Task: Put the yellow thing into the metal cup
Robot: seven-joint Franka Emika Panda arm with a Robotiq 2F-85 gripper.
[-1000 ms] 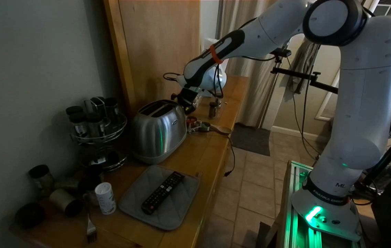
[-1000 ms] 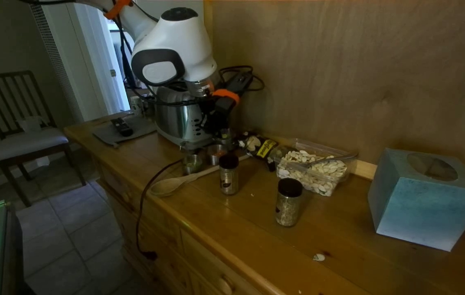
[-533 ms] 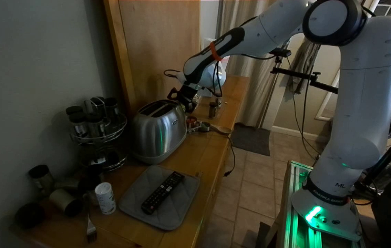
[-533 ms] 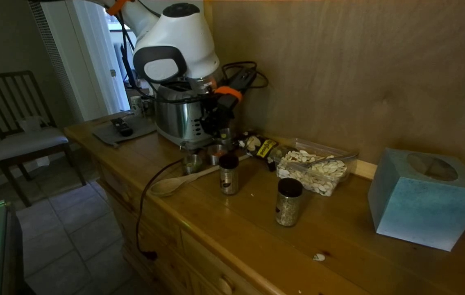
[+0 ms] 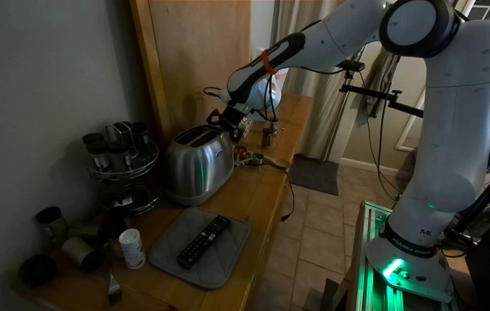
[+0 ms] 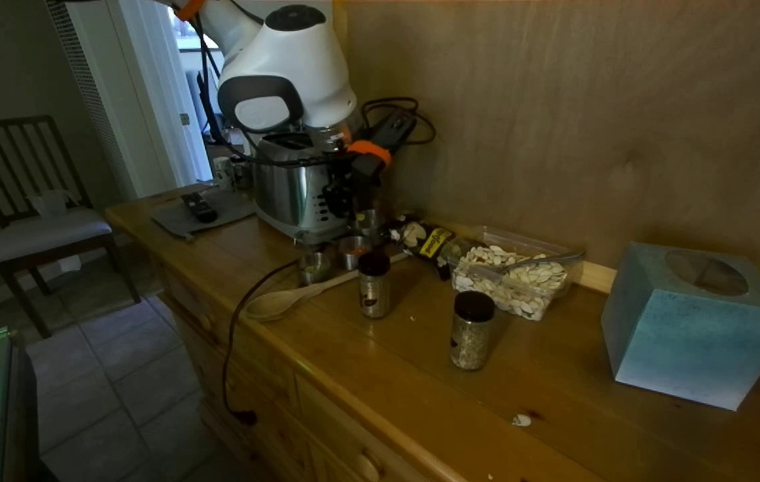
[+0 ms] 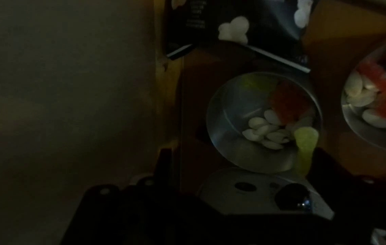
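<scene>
The metal cup (image 7: pixel 228 136) stands below my gripper (image 7: pixel 241 154) in the wrist view, holding several pale seeds, an orange-red piece and a yellowish piece at its far wall. My jaws are spread wide. The yellow thing (image 7: pixel 305 146) is at the tip of the right-hand finger (image 7: pixel 327 173), seeming to cling to its inner side, over the cup's near right rim. Nothing presses it from the opposite side. In an exterior view, the gripper (image 6: pixel 346 197) hangs beside the toaster, just above the metal cup (image 6: pixel 370 231). The toaster partly hides the gripper (image 5: pixel 229 129) in an exterior view.
The steel toaster (image 5: pixel 201 172) stands right against the gripper's side. A black bag (image 6: pixel 423 241) lies behind the cup, near the wooden wall. Another metal cup (image 6: pixel 354 249), a wooden spoon (image 6: pixel 279 302) and a spice jar (image 6: pixel 374 288) stand close by.
The jaws have spread from partly closed to wide. My gripper has risen slightly. The cup and toaster have stayed in place.
</scene>
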